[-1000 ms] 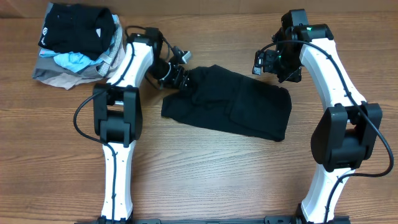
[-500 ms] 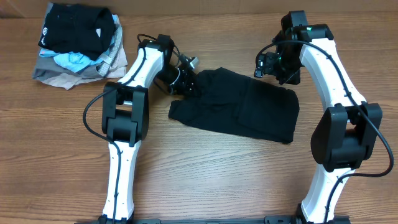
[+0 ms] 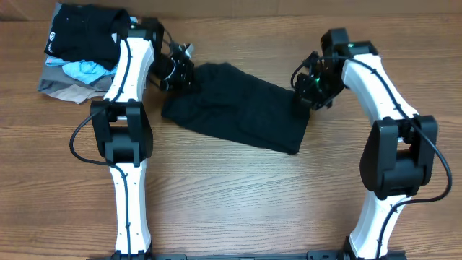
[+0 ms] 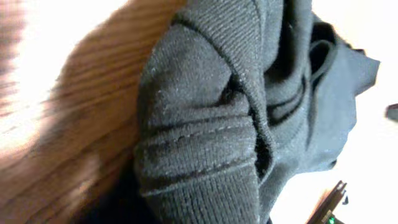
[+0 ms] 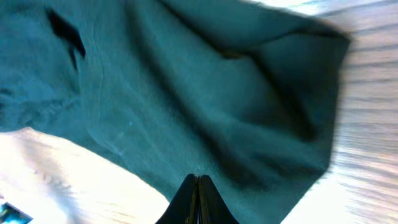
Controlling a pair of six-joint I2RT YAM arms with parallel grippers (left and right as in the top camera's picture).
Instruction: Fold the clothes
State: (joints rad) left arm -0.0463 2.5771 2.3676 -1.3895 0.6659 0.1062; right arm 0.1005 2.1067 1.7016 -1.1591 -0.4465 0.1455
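The large black soft-fabric garment (image 3: 231,108) lies spread on the far half of the brown wooden table (image 3: 238,202), its long axis running from arm to arm. The left gripper (image 3: 186,78) looks to be pinching its bunched far-left corner. The right gripper (image 3: 303,94), fingertips pressed together, sits at the far-right corner. There's bare wood nearside, while the stack of folded clothes (image 3: 79,54) crowds the left.
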